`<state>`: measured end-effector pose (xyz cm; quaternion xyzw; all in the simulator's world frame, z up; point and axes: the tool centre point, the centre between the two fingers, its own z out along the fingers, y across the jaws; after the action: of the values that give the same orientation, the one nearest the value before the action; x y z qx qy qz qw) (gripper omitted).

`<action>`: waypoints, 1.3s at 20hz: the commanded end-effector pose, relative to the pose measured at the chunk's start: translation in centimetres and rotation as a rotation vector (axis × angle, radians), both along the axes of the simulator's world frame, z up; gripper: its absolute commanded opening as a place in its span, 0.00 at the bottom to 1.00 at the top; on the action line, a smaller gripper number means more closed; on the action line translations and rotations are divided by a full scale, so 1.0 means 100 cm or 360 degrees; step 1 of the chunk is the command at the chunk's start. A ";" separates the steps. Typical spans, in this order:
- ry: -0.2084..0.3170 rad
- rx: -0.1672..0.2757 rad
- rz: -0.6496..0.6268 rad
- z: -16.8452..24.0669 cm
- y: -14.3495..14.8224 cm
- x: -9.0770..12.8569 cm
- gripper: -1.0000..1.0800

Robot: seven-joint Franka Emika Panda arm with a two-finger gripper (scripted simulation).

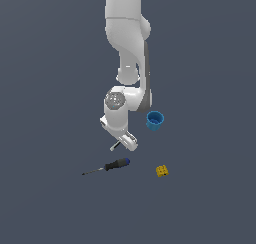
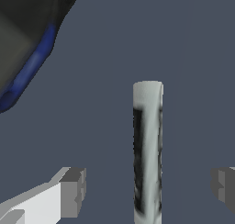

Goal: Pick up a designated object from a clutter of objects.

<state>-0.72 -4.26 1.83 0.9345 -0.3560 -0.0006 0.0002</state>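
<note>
- The tool (image 2: 148,188) is down low over the counter (image 1: 45,203), its two fingers (image 2: 73,191) spread wide apart, with nothing between them gripped yet.
- The marker (image 2: 148,149) lies on the counter in the gap between the fingers, its long axis running crosswise to the line on which they close. That is the right way round for a pinch across its slim body.
- In the wrist view it sits roughly midway in the gap, clear of both fingers.
- From the exterior view only a short sliver of the marker (image 1: 115,146) peeks out beside the tool; the arm hides the rest, so I cannot tell how low the fingertips are against it.
- To do this step well, I would judge: get the fingertips fully down alongside the marker before closing, since a thin round stick will roll or squirt out if caught only on its upper curve.
- Close slowly and evenly, so that whichever finger touches first does not shove it sideways.
- Pinch near the middle of its length, so it does not droop when lifted.
- The screwdriver (image 1: 112,165) lies close by, just beyond the marker's end; its handle (image 2: 23,58) looms large in the wrist view. It is outside the fingers' path, so a straight-up lift should leave it alone.
- The cup (image 1: 155,120) and the yellow block (image 1: 161,171) sit off to the side, well away from the grasp.
</note>
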 end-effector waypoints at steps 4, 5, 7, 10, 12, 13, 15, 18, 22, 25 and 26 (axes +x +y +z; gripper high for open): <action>-0.0002 0.0000 -0.0001 -0.009 0.000 0.001 0.96; -0.0002 0.0000 -0.0001 -0.009 0.000 0.001 0.00; -0.0002 0.0000 -0.0001 -0.009 0.000 0.001 0.00; -0.0002 0.0000 -0.0001 -0.009 0.000 0.001 0.00; -0.0002 0.0000 -0.0001 -0.009 0.000 0.001 0.00; -0.0002 0.0000 -0.0001 -0.009 0.000 0.001 0.00; -0.0002 0.0000 -0.0001 -0.009 0.000 0.001 0.00; -0.0002 0.0000 -0.0001 -0.006 0.000 0.001 0.00; -0.0002 0.0000 -0.0001 0.006 -0.001 0.004 0.00; -0.0002 0.0000 -0.0001 0.020 -0.001 0.007 0.00; -0.0002 0.0000 -0.0001 0.026 -0.002 0.008 0.00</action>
<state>-0.08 -4.38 3.58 0.9343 -0.3564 -0.0006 0.0001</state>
